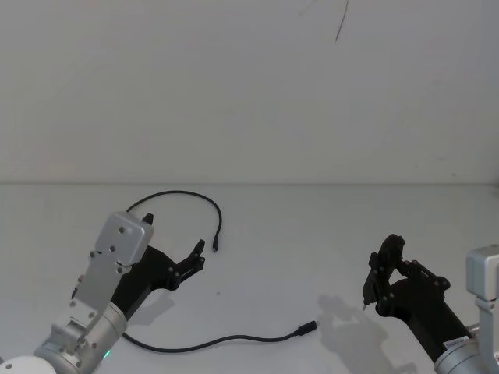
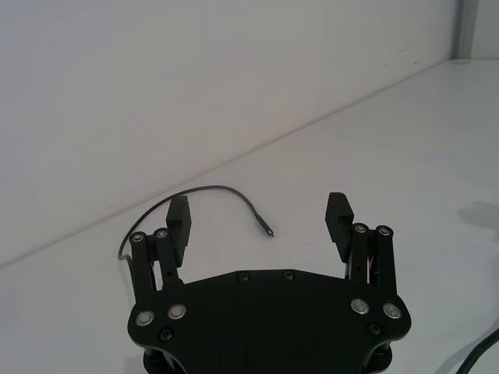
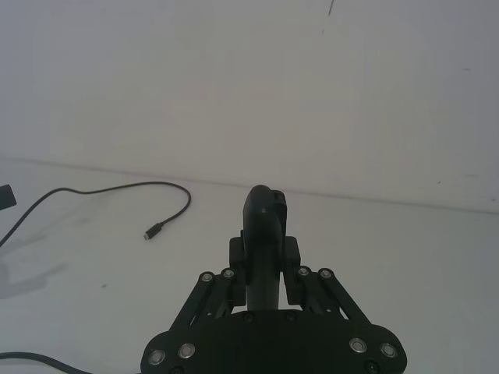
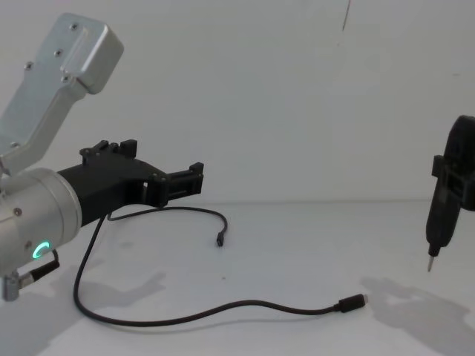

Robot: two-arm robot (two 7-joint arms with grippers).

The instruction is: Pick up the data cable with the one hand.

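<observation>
**A:** Far left, we've got the left gripper (image 1: 175, 243) hanging over the white table (image 1: 312, 226). Its fingers (image 2: 178, 222) are spread wide with nothing in them.

**B:** Yep. The data cable (image 1: 234, 337) lies flat on the table in one big loop. It passes under that arm, arcs round in front of it, and ends in a small plug (image 1: 214, 247) just ahead of the open fingers. The other plug (image 1: 309, 326) trails out toward the middle.

**A:** In the left wrist view, we see the small plug forward of the gap between the fingers and lower than them. Nothing's touching.

**B:** The last bit of cord there runs roughly front-to-back on the table. We'd guess the jaws want to come forward and down and straddle it crosswise.

**A:** Over on the right, the right gripper (image 1: 383, 269) is clamped on a pen-shaped tool (image 4: 445, 196), well apart from the cord.

**B:** So we reckon it's the left arm's job, since it's nearer and free.
</observation>
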